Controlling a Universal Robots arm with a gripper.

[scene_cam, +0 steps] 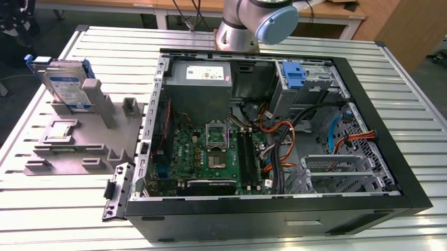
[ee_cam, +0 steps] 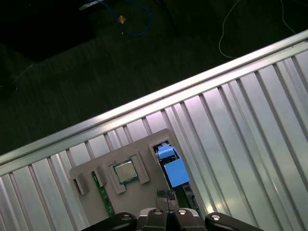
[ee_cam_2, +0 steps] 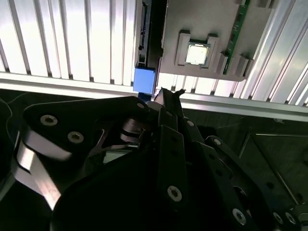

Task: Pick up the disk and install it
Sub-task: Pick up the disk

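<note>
The disk, silver with a white-and-blue label and a blue carrier, stands upright on edge in the grey holder block at the exterior view's left. In both wrist views I look down on its blue carrier edge. My gripper hovers above the holder, close beside the disk's top edge and apart from it. Its black fingertips are together, with nothing between them.
A processor chip lies in the holder beside the disk. The open computer case lies on the slatted metal table, with a blue bracket on its drive bay. The table edge and dark floor are near.
</note>
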